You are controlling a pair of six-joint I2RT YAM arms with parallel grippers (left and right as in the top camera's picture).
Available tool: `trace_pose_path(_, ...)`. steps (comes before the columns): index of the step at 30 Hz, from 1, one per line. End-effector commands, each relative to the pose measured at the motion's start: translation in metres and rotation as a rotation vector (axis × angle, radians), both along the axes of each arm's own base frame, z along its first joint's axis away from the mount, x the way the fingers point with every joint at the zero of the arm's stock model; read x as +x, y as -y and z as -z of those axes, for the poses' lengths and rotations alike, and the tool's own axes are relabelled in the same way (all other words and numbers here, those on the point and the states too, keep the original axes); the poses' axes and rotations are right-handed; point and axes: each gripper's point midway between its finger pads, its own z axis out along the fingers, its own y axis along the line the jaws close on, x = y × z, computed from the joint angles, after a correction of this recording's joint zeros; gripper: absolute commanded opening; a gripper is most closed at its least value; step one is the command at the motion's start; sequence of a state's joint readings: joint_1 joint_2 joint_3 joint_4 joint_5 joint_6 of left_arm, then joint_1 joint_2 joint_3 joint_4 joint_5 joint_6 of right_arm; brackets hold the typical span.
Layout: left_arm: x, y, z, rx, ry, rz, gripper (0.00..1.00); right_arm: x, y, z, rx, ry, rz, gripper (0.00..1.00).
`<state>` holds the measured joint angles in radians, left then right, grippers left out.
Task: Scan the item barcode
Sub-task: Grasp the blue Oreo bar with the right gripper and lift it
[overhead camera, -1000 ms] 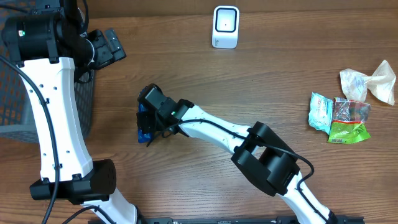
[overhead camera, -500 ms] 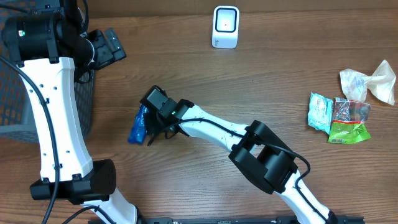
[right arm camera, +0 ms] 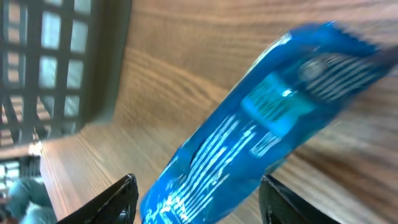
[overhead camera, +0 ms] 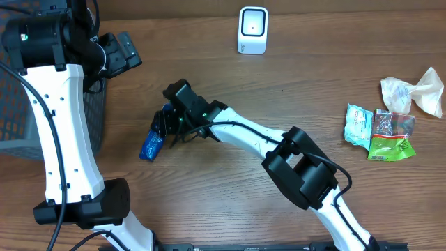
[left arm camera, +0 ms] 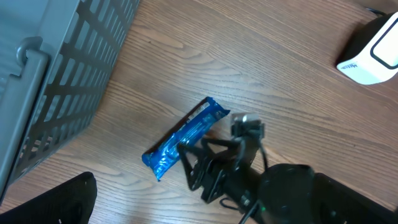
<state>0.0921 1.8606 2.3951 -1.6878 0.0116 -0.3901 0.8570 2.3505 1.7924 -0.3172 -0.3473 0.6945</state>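
My right gripper [right arm camera: 198, 186] stands open astride the bar [right arm camera: 267, 106]; I should close squarely mid-bar, leaving its barcode uncovered for the scanner [overhead camera: 252, 30].

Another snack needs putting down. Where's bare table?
Bare wood: between the scanner and the snack pile; also between the left arm and the right arm, toward the front edge. Crowded around the blue wrapper, hemmed by the basket and right arm.

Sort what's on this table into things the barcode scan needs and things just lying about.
Needed for the scan:
blue packet
white scanner

Just lying about:
grey mesh basket
teal packet
green packet
crumpled pale bag
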Motion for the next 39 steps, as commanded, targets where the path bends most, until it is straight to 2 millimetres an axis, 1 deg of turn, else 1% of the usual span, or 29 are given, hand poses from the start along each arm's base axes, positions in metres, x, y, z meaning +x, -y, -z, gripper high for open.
trace_pose_path(1, -0.007, 0.002, -0.013, 0.001, 0.037, 0.012, 1.00, 0.006, -0.001, 0.016, -0.019, -0.029, 0.094, 0.64)
trace_pose_path(4, -0.007, 0.002, -0.013, 0.001, 0.037, 0.012, 1.00, 0.004, -0.005, 0.025, -0.033, -0.013, 0.113, 0.65)
trace_pose_path(8, -0.007, 0.002, -0.013, 0.000, 0.037, 0.012, 1.00, -0.002, -0.010, 0.044, -0.070, 0.002, 0.141, 0.65)
trace_pose_path(11, -0.007, 0.002, -0.013, 0.000, 0.037, 0.012, 1.00, -0.007, -0.011, 0.055, -0.091, -0.008, 0.135, 0.61)
trace_pose_path(12, -0.007, 0.002, -0.013, 0.000, 0.037, 0.012, 1.00, -0.009, -0.008, 0.061, -0.107, -0.015, 0.135, 0.58)
trace_pose_path(13, -0.007, 0.002, -0.013, 0.000, 0.037, 0.012, 1.00, -0.010, -0.007, 0.063, -0.117, -0.022, 0.135, 0.52)
trace_pose_path(14, -0.007, 0.002, -0.013, 0.000, 0.037, 0.012, 1.00, -0.011, -0.003, 0.066, -0.131, -0.031, 0.136, 0.45)
trace_pose_path(15, -0.007, 0.002, -0.013, 0.000, 0.037, 0.012, 1.00, -0.011, 0.000, 0.067, -0.141, -0.036, 0.136, 0.34)
trace_pose_path(18, -0.007, 0.002, -0.013, 0.000, 0.037, 0.012, 1.00, -0.013, 0.011, 0.072, -0.163, -0.090, 0.125, 0.20)
trace_pose_path(20, -0.007, 0.002, -0.013, 0.001, 0.037, 0.012, 1.00, -0.013, 0.018, 0.069, -0.144, -0.142, 0.080, 0.13)
trace_pose_path(22, -0.007, 0.002, -0.013, 0.001, 0.037, 0.012, 1.00, -0.011, 0.026, 0.062, -0.108, -0.187, 0.030, 0.04)
trace_pose_path(28, -0.007, 0.002, -0.013, 0.001, 0.037, 0.012, 1.00, -0.006, 0.062, 0.030, 0.085, -0.355, -0.166, 0.04)
trace_pose_path(31, -0.007, 0.002, -0.013, 0.001, 0.037, 0.012, 1.00, -0.003, 0.086, 0.004, 0.239, -0.403, -0.279, 0.04)
trace_pose_path(33, -0.007, 0.002, -0.013, 0.000, 0.037, 0.011, 1.00, 0.000, 0.104, -0.019, 0.369, -0.394, -0.366, 0.04)
trace_pose_path(35, -0.007, 0.002, -0.013, 0.001, 0.037, 0.012, 1.00, 0.003, 0.122, -0.038, 0.469, -0.376, -0.412, 0.04)
trace_pose_path(37, -0.007, 0.002, -0.013, 0.000, 0.037, 0.012, 1.00, 0.007, 0.141, -0.051, 0.524, -0.352, -0.424, 0.04)
trace_pose_path(39, -0.007, 0.002, -0.013, 0.000, 0.037, 0.011, 1.00, 0.007, 0.154, -0.063, 0.566, -0.262, -0.467, 0.04)
